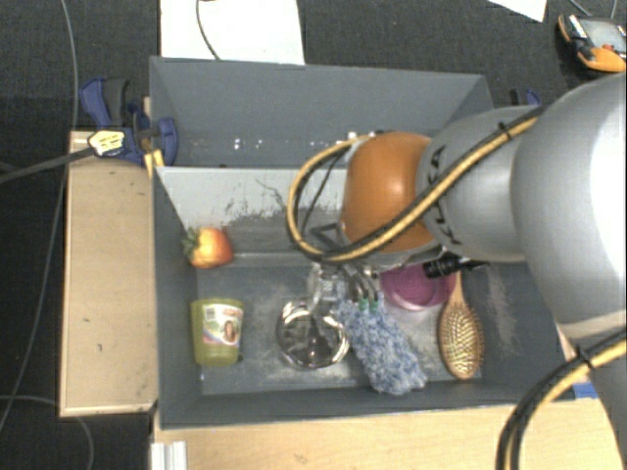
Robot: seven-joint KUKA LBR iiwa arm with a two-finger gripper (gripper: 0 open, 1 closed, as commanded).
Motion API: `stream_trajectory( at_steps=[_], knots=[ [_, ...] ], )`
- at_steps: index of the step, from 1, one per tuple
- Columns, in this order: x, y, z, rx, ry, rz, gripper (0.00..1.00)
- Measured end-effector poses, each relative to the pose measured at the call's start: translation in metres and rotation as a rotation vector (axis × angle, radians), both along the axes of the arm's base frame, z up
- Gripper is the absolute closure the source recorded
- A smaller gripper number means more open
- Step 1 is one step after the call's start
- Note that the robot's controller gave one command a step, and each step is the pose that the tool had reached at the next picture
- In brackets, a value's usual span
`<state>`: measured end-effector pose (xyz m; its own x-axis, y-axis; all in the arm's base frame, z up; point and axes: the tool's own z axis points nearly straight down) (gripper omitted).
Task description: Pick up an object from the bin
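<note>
- Grey metal bin (pixel 176 292) held a handful of loose things on its floor, most of them along the near side.
- Silver arm (pixel 549 194) reached in from the right, with an orange cover (pixel 387 199) at its wrist and black-and-yellow cables (pixel 313 213) looped round it.
- Blue fuzzy cloth (pixel 384 349) lay right of centre by the near wall, slanted, its upper end just beside the gripper.
- Wooden brush (pixel 460 341) lay near the cloth on its right, bristles up.
- Clear glass (pixel 312 339) sat at the middle of the near side, against the cloth's left edge; it was the thing directly below the gripper.
- Yellow-green jar (pixel 217 331) lay on its side on the left, well apart from the glass.
- Pink cup (pixel 416 287) sat behind the brush, partly hidden under the wrist.
- Red-and-yellow apple (pixel 209 248) lay at the far left, against the back slope.
- Gripper (pixel 331 287) hung over the glass's far rim; whether its jaws were open or closed could not be told.
</note>
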<state>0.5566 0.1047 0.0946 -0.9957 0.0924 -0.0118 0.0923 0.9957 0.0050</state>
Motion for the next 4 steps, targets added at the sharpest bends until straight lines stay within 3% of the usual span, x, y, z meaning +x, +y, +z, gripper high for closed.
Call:
stream_trajectory(
  at_steps=[1,2,3,4],
  knots=[
    [-0.013,-0.008,0.017,-0.001,0.010,-0.001,1.00],
    [0.005,-0.060,0.006,-0.002,0.007,0.073,1.00],
    [-0.008,-0.032,-0.013,-0.001,0.000,0.388,1.00],
    [-0.008,-0.061,-0.023,-0.003,0.004,0.409,1.00]
  ],
)
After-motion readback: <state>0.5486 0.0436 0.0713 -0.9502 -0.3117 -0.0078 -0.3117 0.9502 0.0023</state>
